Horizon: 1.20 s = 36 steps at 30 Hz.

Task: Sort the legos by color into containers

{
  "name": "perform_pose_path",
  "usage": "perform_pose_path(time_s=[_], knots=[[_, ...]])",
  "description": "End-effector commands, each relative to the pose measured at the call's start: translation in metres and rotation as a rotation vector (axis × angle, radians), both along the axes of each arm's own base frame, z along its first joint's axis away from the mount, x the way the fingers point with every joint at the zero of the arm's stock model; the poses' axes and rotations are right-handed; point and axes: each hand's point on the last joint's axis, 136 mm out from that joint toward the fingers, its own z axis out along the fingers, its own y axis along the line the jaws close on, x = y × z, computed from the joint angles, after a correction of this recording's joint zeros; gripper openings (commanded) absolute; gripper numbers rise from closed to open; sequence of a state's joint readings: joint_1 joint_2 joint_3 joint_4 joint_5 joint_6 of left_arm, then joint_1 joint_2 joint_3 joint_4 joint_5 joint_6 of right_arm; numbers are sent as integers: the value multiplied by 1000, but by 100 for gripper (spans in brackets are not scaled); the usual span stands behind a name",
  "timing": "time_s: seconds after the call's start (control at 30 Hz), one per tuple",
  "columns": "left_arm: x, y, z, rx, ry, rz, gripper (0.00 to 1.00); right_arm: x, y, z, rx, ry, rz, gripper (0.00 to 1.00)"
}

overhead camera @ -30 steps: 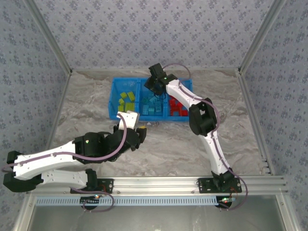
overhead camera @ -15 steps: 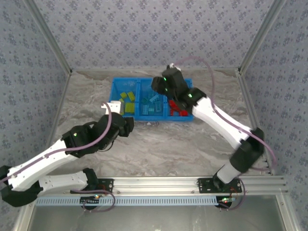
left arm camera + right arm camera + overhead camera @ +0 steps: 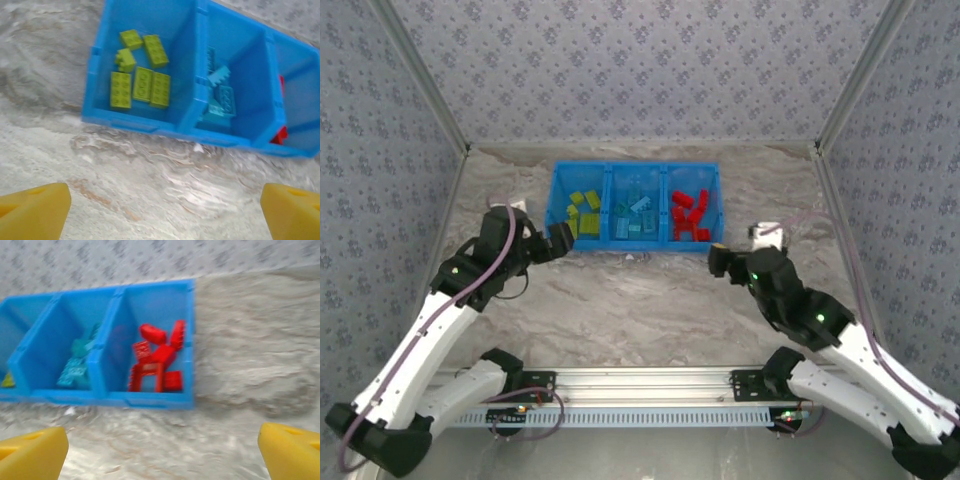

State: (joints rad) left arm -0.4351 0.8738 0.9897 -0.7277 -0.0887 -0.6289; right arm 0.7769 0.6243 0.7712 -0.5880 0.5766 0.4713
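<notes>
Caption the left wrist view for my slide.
Open left tool above the marble table, facing the blue bin: yellow-green legos, light-blue legos and red legos sorted by compartment.

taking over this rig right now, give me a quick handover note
Left gripper: open, holding nothing, by the blue bin's front-left corner.
Right gripper: open, holding nothing, off the bin's front-right corner.
Yellow-green legos lie in the left compartment, light blue legos in the middle, red legos in the right.
Done: all visible bricks sorted by color.
Left: probably nothing; check for strays.
</notes>
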Motion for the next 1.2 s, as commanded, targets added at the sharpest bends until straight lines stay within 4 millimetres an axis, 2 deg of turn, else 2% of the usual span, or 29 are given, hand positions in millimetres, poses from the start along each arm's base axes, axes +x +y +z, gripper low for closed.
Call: perform_pose_path(time_s=[0.0, 0.07, 0.1, 0.13, 0.2, 0.23, 0.3, 0.37, 0.47, 0.57, 0.73, 0.9, 1.03, 1.07, 1.13, 1.17], knots=[[8, 10, -1, -39, -51, -10, 98, -14, -72, -8, -155, -22, -301, 100], [11, 35, -8, 56, -70, 77, 98, -16, -98, -4, -210, -67, -448, 100], [10, 56, -12, 130, -72, 166, 98, -15, -107, -8, -255, -87, -500, 100], [8, 80, -16, 197, -76, 288, 98, -10, -111, -9, -295, -116, -522, 100], [1, 120, -22, 314, -100, 497, 98, 5, -103, -22, -339, -144, -484, 100], [2, 126, -28, 363, -132, 508, 98, 15, -97, -34, -347, -149, -447, 100], [16, 120, -36, 439, -235, 413, 98, 30, -91, -61, -365, -137, -390, 100], [20, 121, -46, 500, -298, 387, 98, 38, -94, -81, -347, -114, -390, 100], [27, 132, -71, 556, -290, 386, 98, 52, -106, -93, -285, -114, -405, 100], [41, 137, -105, 528, -233, 355, 98, 67, -124, -110, -213, -86, -436, 100], [71, 142, -138, 533, -186, 332, 98, 97, -137, -139, -195, -29, -438, 100], [115, 133, -137, 555, -233, 274, 98, 132, -132, -141, -205, -36, -384, 100], [146, 131, -138, 564, -266, 230, 98, 157, -125, -153, -230, 60, -278, 100], [149, 135, -148, 544, -240, 232, 98, 160, -125, -151, -240, 53, -264, 100], [148, 137, -152, 505, -229, 221, 98, 162, -124, -150, -242, -4, -239, 100], [148, 137, -150, 492, -257, 218, 98, 160, -127, -158, -213, -11, -238, 100]])
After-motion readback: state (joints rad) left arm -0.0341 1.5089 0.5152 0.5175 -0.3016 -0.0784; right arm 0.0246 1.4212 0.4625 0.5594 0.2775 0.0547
